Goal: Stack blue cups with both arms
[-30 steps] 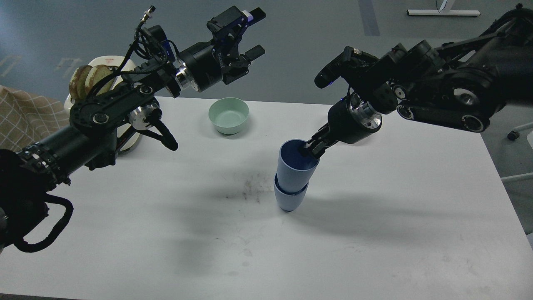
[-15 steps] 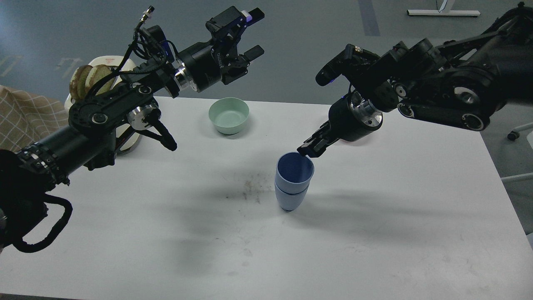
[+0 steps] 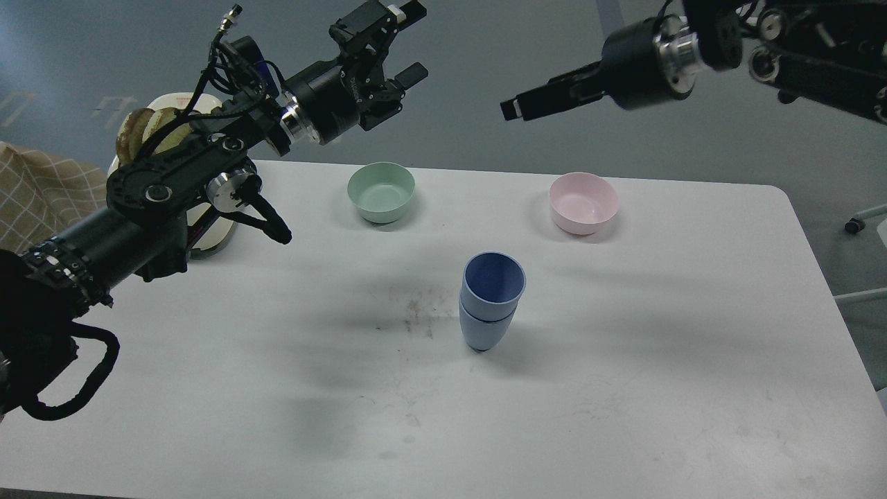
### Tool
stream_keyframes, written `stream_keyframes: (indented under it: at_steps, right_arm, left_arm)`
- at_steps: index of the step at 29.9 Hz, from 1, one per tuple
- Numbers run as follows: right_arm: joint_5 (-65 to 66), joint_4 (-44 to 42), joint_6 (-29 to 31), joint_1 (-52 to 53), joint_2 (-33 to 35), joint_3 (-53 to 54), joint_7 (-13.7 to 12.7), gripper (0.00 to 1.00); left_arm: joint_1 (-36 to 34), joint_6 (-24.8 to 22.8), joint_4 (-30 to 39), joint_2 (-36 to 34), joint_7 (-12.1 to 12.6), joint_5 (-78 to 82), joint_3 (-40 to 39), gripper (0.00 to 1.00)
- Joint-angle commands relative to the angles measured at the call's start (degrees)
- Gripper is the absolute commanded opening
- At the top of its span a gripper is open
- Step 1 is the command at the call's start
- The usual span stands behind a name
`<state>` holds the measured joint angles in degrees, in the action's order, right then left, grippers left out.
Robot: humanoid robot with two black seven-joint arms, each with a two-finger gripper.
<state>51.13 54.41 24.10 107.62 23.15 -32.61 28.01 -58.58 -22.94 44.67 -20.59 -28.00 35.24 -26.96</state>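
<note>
On table [image 3: 624, 388] centre — blue cups [image 3: 490, 305] nested, upright; both grippers away.

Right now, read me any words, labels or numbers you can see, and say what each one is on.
Left gripper: small pale lettering on its black body, too blurred to read.
Floor: faint pale markings at far left, illegible.
Blue cups, mint-green bowl, pink bowl, table: no text.

White table [image 3: 624, 388] (scuffed), grey floor [image 3: 485, 83]
</note>
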Motion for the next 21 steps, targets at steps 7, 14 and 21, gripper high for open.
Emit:
stream_keyframes:
  at_steps: [7, 14, 21]
  right_arm:
    - [-2.6, -8.2, -1.8, -16.4, 9.5, 24.5, 0.0, 1.0]
    - [-11.9, -15.9, -2.1, -33.8, 6.7, 48.0, 0.0, 1.0]
    - [-25.8, -16.1, 1.9, -46.8, 1.5, 61.0, 0.0, 1.0]
  left_arm:
    - [0.9, 3.6, -7.6, 1.2, 0.0, -1.1, -1.6, 0.98]
    - [1.0, -0.9, -16.6, 4.9, 0.0, -7.0, -1.8, 0.98]
    - [4.1, -5.1, -16.9, 4.9, 0.0, -12.1, -2.1, 0.98]
